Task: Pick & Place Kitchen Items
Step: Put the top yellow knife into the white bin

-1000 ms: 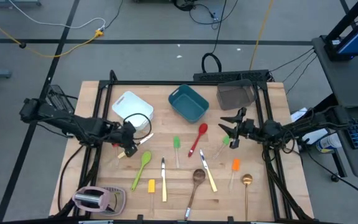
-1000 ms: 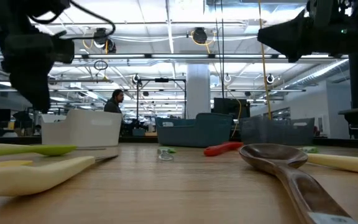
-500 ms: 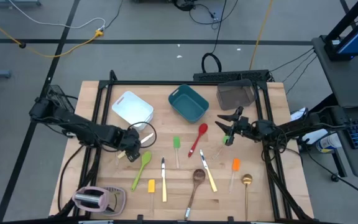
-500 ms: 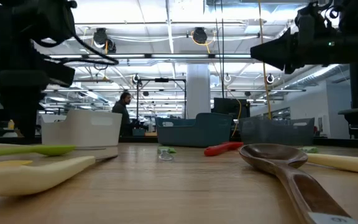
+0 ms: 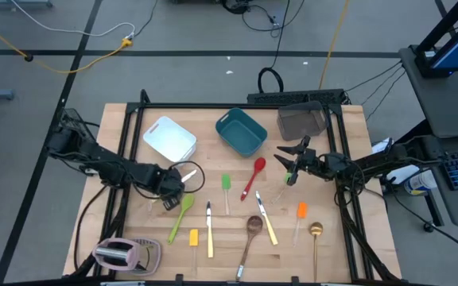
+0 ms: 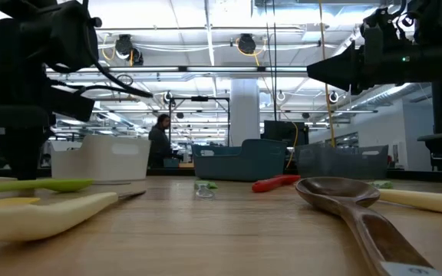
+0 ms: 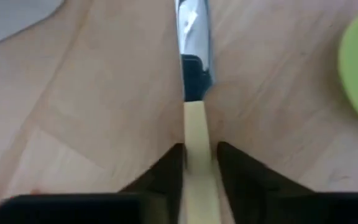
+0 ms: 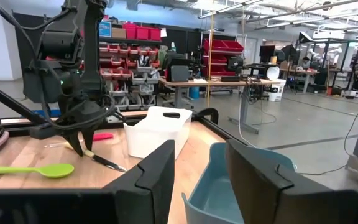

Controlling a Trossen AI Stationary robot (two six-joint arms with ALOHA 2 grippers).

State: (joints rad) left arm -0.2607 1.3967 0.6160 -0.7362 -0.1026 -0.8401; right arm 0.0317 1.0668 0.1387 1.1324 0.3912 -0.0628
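Note:
A cream-handled knife (image 5: 183, 179) lies on the wooden table, left of centre, its blade pointing toward the white tub (image 5: 169, 137). My left gripper (image 5: 171, 195) stands straight down over the knife's handle and is shut on it. My right gripper (image 5: 292, 164) hovers open above the table's right half, near the red spoon (image 5: 254, 173), and holds nothing. Other utensils lie flat between the arms: a green spoon (image 5: 183, 213), a green spatula (image 5: 226, 184), a wooden spoon (image 5: 251, 230) and a gold spoon (image 5: 316, 234). My left gripper pinches the knife's cream handle (image 7: 196, 127) between its two fingers (image 7: 169, 168), one on each long side. The fingers come from above, pointing down, and lie across the handle. The knife lies flat on the table, its blade (image 7: 192, 25) reaching out beyond the fingertips.
A teal tub (image 5: 241, 131) and a smoky-grey tub (image 5: 302, 121) stand along the far edge beside the white one. A pinkish grater (image 5: 122, 254) sits at the near left corner. A second knife (image 5: 209, 230), a third knife (image 5: 266, 222), a yellow spatula (image 5: 194, 237) and an orange spatula (image 5: 300, 213) lie near the front.
My left gripper has sunk toward the table and shifted a little toward the near edge, coming down over the knife's handle. The knife has stayed where it was.

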